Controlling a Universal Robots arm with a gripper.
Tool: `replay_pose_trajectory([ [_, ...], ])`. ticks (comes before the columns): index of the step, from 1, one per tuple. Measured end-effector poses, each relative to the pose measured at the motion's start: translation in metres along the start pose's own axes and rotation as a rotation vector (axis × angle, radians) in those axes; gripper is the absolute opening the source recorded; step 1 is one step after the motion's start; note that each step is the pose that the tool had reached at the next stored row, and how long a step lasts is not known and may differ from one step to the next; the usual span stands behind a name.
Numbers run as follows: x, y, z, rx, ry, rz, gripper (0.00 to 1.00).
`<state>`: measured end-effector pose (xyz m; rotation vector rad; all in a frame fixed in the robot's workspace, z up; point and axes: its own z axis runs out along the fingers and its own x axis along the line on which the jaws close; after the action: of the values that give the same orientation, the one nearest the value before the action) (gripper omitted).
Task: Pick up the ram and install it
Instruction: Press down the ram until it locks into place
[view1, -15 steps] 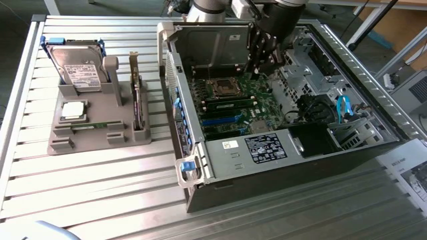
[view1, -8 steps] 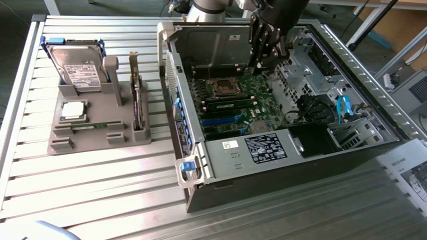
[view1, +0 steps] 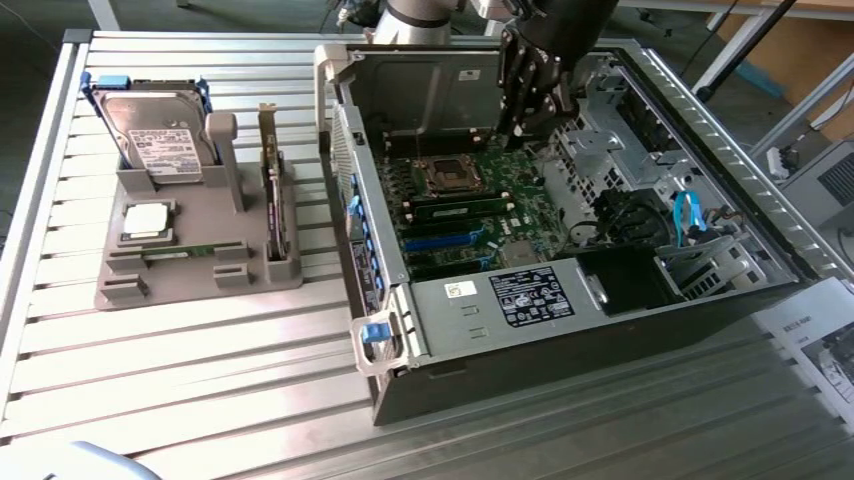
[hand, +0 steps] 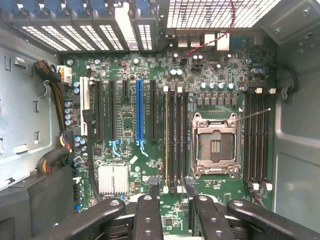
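Note:
The ram (view1: 180, 251) is a thin green stick lying in a slot near the front of the grey holder (view1: 160, 285), at the exterior view's left. My gripper (view1: 523, 125) hangs inside the open computer case (view1: 694, 300), over the motherboard (view1: 461, 215) and far from the ram. In the wrist view the gripper (hand: 171, 187) is open, its two fingertips (hand: 154, 189) apart with nothing between them. They hover over the end of the long black memory slots (hand: 175, 140), beside the empty processor socket (hand: 215, 146).
The holder also carries an upright hard drive (view1: 158, 140), a square silver processor chip (view1: 147, 220) and a tall dark expansion card (view1: 274, 190). Case walls, a drive cage (view1: 414, 95) and cable bundles (hand: 52, 95) ring the motherboard. The slatted metal table (view1: 200, 380) extends in front.

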<state>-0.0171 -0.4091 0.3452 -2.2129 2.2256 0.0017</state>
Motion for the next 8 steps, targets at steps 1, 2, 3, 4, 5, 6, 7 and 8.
replay_pose_trajectory([
  [1, 0.0000, 0.0000, 0.0000, 0.0000, 0.0000, 0.000, 0.31],
  [2, 0.0000, 0.0000, 0.0000, 0.0000, 0.0000, 0.000, 0.31],
  [3, 0.0000, 0.0000, 0.0000, 0.0000, 0.0000, 0.000, 0.30],
  [4, 0.0000, 0.0000, 0.0000, 0.0000, 0.0000, 0.000, 0.24],
  [5, 0.0000, 0.0000, 0.0000, 0.0000, -0.0001, 0.000, 0.24],
  [6, 0.0000, 0.0000, 0.0000, 0.0000, -0.0001, 0.000, 0.17],
  [7, 0.0000, 0.0000, 0.0000, 0.0000, -0.0001, 0.000, 0.11],
  [8, 0.0000, 0.0000, 0.0000, 0.0000, 0.0000, 0.000, 0.10],
])
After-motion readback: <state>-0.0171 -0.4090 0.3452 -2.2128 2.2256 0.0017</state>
